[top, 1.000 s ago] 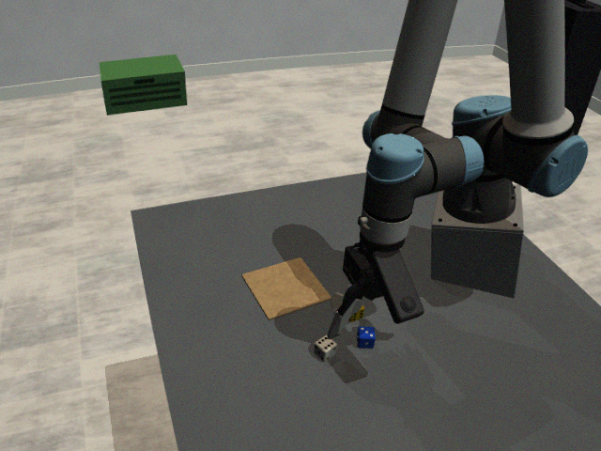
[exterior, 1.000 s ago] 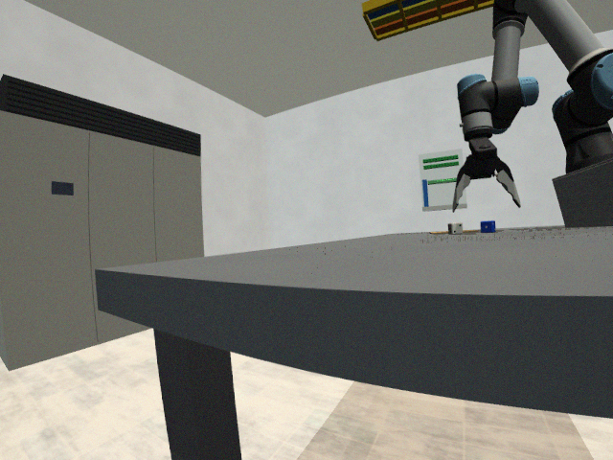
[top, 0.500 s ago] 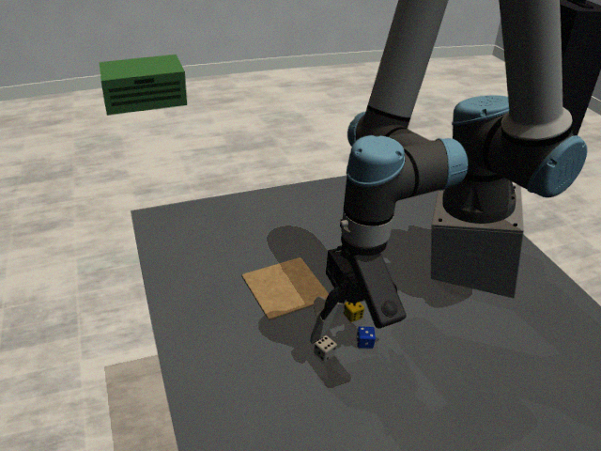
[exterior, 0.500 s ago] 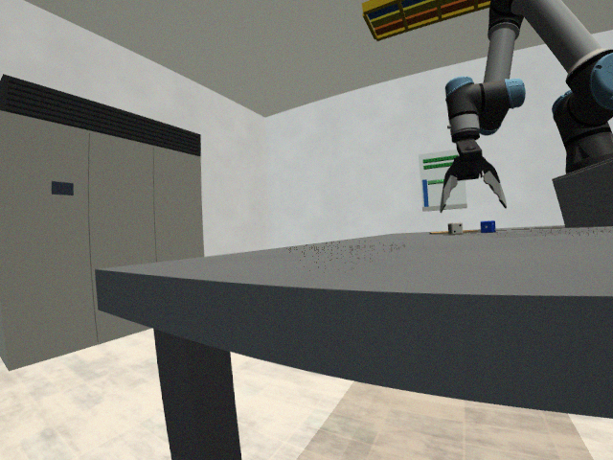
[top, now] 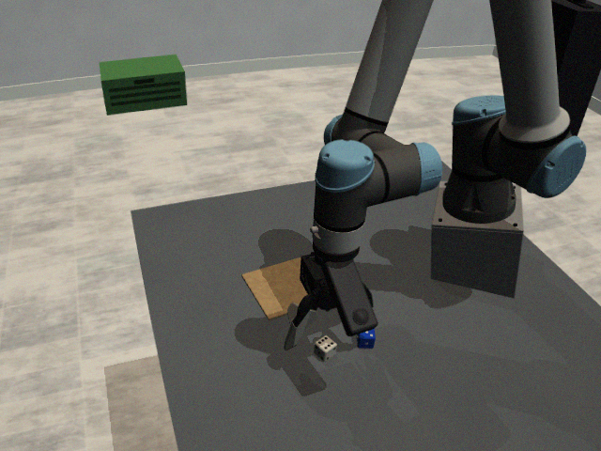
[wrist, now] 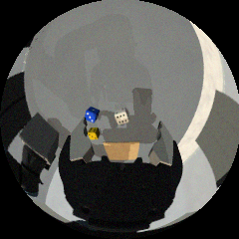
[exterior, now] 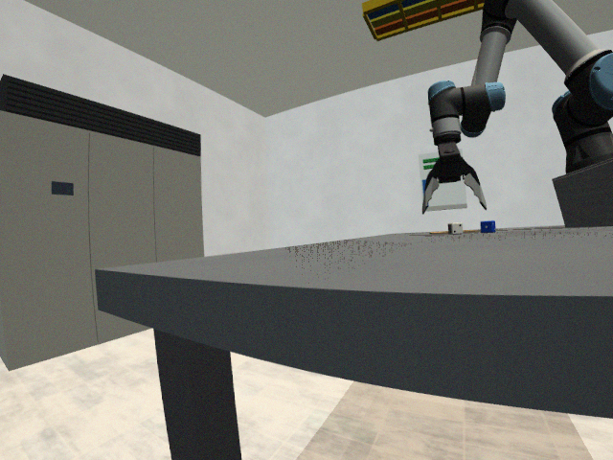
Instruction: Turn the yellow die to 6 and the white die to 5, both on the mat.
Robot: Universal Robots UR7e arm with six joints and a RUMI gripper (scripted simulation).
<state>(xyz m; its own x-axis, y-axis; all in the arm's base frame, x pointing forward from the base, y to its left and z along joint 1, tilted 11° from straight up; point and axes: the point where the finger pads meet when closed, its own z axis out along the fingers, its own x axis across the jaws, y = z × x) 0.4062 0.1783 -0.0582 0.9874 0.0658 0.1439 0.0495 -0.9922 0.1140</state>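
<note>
The black two-jaw gripper [top: 310, 320] [exterior: 454, 205] [wrist: 122, 119] is fully spread, holds nothing and is positioned above the dark grey tabletop [top: 218, 388] [exterior: 346, 267] [wrist: 164, 65]. The white cubic die [top: 325, 347] [exterior: 455, 228] [wrist: 121, 117] rests on the tabletop, off the mat, with 6 on top. The blue cubic die [top: 366, 338] [exterior: 488, 226] [wrist: 92, 115] sits near it. The yellow cubic die [wrist: 93, 133], visible in the wrist view, is beside the blue die and off the flat tan square mat [top: 269, 288] [wrist: 120, 151].

Compared with the earlier pictures, I find my claw [top: 315, 325] [exterior: 454, 210] [wrist: 122, 119] displaced. In the top view it stands further left than half a second ago, and further left again than a second ago. The exterior view agrees: the fingers are shifted left, now spanning the space above the white die [top: 325, 347] [exterior: 455, 228] [wrist: 121, 117], where a second ago that die lay below the left-hand finger. Coverage in the top view is altered as well. The claw now hides part of the mat [top: 264, 291] [wrist: 120, 151], which a second ago showed nearly whole. The yellow die [wrist: 93, 133], visible there in both earlier top pictures, is now concealed behind the claw's housing. The housing also overlaps the upper edge of the blue die [top: 366, 338] [exterior: 488, 226] [wrist: 92, 115], previously exposed. The claw's shadow on the table [top: 218, 242] [exterior: 346, 267] [wrist: 164, 65] is likewise shifted left.
</note>
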